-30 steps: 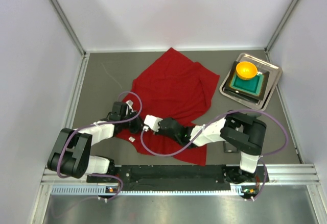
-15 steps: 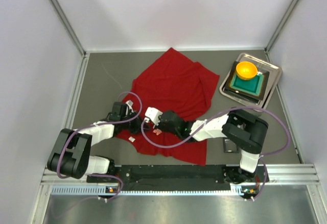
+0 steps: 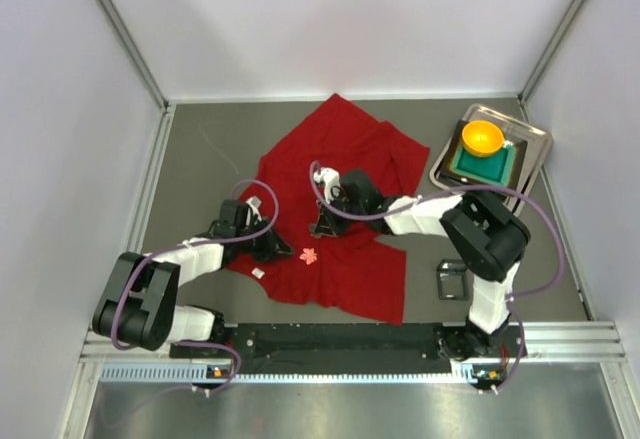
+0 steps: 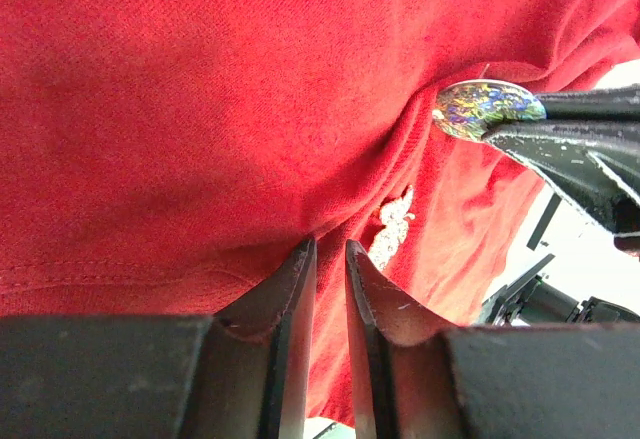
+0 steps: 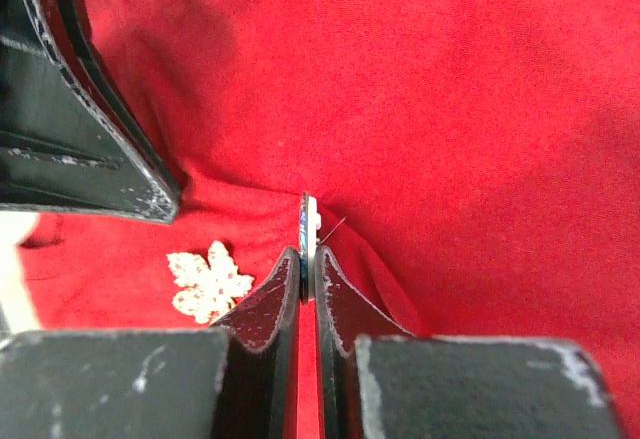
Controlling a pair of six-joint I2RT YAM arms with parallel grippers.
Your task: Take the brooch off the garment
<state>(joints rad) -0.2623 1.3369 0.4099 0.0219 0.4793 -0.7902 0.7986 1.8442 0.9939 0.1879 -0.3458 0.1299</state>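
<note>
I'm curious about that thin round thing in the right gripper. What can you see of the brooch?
The brooch is a thin, round, multicoloured disc with a pin on its back. It is held on edge in the right gripper's fingers. The left gripper is near it; the right gripper is shut on it. Whether it is pinned on cannot be seen.
</note>
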